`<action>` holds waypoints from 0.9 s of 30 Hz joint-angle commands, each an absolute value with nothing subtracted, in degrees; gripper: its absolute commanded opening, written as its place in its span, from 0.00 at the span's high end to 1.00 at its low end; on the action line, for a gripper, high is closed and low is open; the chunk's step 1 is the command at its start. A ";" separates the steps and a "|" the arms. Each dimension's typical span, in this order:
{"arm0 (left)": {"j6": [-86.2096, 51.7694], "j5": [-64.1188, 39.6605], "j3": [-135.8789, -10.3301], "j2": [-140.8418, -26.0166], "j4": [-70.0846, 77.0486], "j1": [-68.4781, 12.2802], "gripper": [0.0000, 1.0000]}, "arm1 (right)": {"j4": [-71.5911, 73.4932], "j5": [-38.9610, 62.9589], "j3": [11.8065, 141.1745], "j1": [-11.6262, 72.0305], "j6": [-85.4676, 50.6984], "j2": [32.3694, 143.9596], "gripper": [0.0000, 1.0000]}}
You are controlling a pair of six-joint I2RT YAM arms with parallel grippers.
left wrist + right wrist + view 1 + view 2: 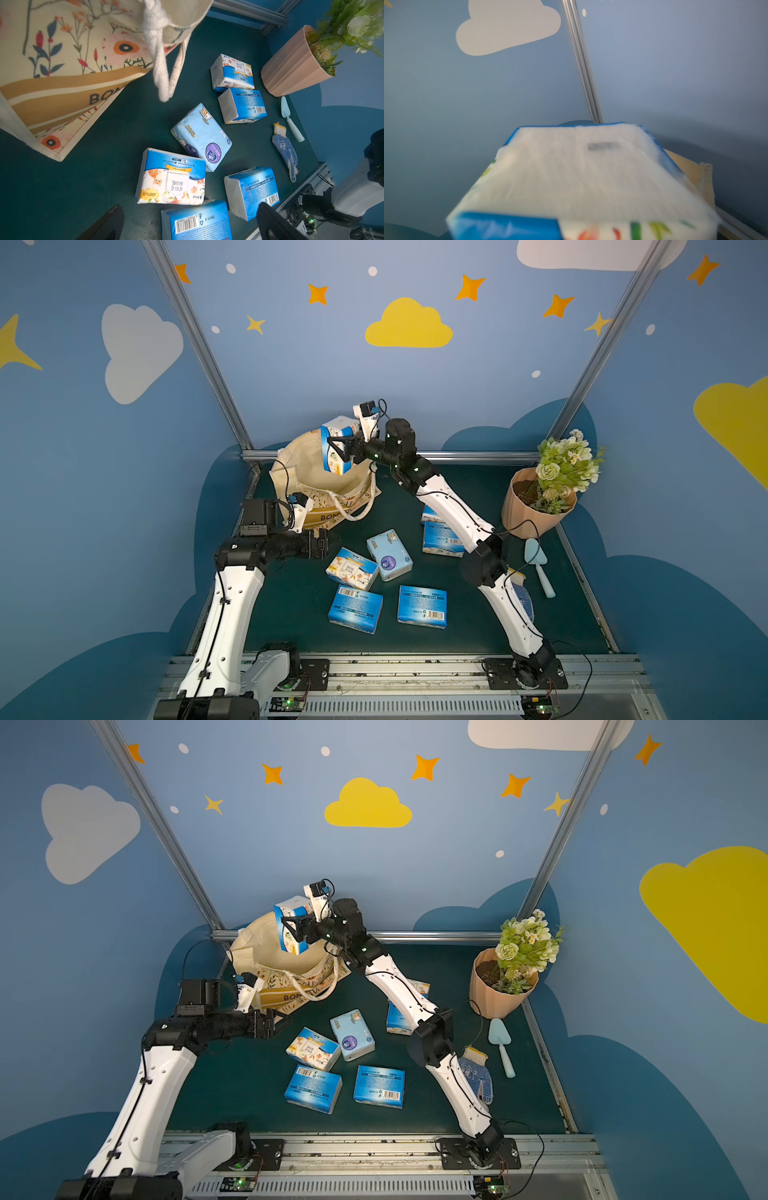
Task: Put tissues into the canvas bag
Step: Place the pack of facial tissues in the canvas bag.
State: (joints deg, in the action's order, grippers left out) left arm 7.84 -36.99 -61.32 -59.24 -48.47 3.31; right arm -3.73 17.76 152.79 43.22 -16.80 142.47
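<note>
My right gripper [338, 452] holds a blue and white floral tissue pack [337, 431] on end above the open mouth of the cream canvas bag [301, 475]. The same tissue pack [581, 176] fills the right wrist view, blurred, hiding the jaws. My left gripper [328, 540] stands open and empty just in front of the bag, high over the mat. Several more packs lie on the green mat: a floral one [351, 568], a pale blue one with a purple circle [389, 554], two barcode ones [355, 609] [422, 606], and two [442, 539] partly behind my right arm.
A peach flower pot [536, 506] with green flowers stands at the back right. A pale blue trowel [538, 568] and a blue-dotted glove [478, 1077] lie beside my right arm. Metal frame rails edge the mat at back and front.
</note>
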 commanded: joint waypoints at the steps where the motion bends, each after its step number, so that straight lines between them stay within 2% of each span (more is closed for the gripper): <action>1: 7.65 -38.17 -60.45 -58.37 -48.35 3.93 0.00 | 2.40 15.69 154.51 42.88 -19.34 143.17 0.18; 8: 7.43 -38.57 -60.35 -58.64 -47.90 3.98 0.00 | 3.74 14.43 154.51 42.87 -21.80 146.10 0.09; 27: 7.29 -39.60 -59.50 -58.56 -46.84 3.97 0.00 | 2.26 13.71 154.60 42.87 -22.48 147.74 0.04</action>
